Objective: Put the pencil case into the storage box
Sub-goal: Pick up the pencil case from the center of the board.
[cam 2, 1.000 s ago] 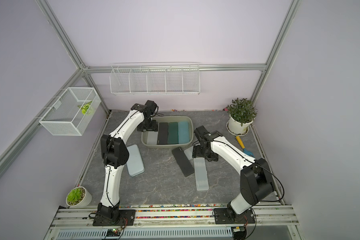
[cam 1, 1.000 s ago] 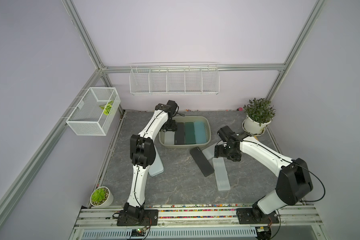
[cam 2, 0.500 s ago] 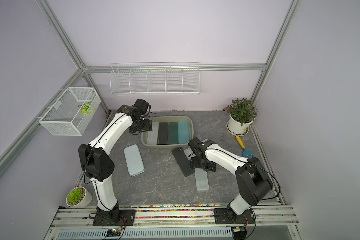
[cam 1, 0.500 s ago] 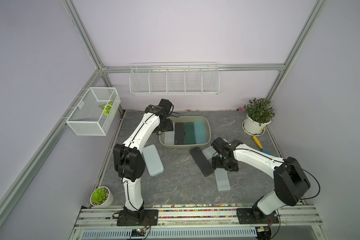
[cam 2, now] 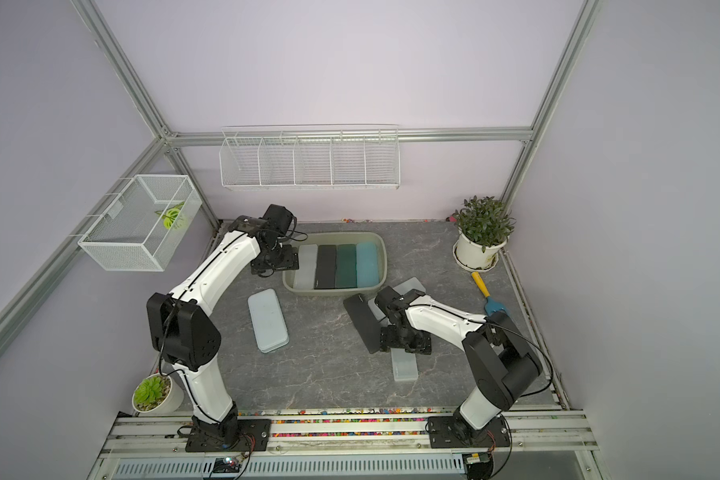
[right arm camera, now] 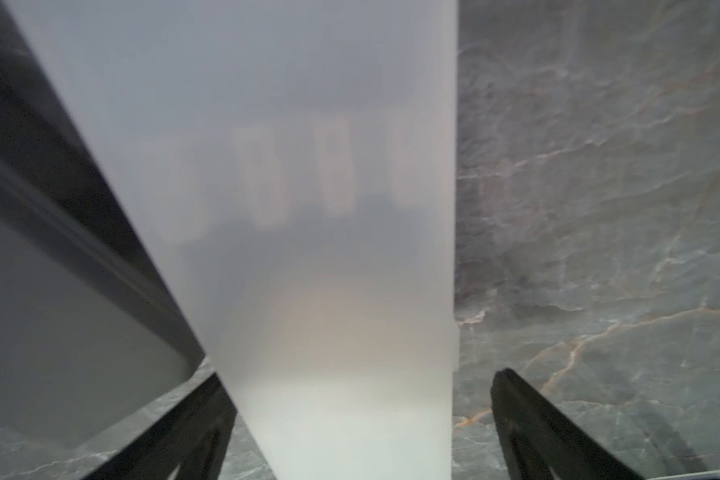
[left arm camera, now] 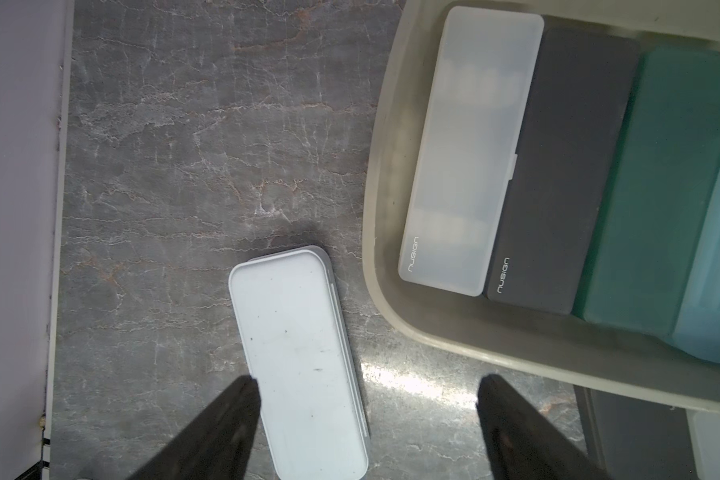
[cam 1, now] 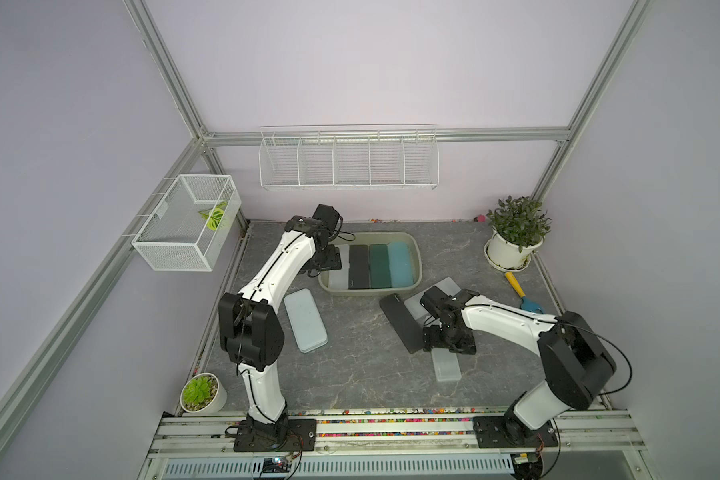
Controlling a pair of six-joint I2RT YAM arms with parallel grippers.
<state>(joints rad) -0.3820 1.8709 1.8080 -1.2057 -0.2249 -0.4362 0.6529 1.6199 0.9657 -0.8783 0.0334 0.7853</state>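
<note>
Box (cam 1: 417, 266) w/ 4 cases (cam 1: 358, 266), 4 outside

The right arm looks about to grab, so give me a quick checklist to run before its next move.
1. Right pincer open: ok.
2. Straddling the frosted case: ok, a finger on each side.
3. Clearance from the black case: cannot tell, it lies close beside one finger.
4. Free floor in the storage box: not ok, four cases fill it side by side.
5. Left pincer out of the way: ok, open and empty beside the box.
</note>
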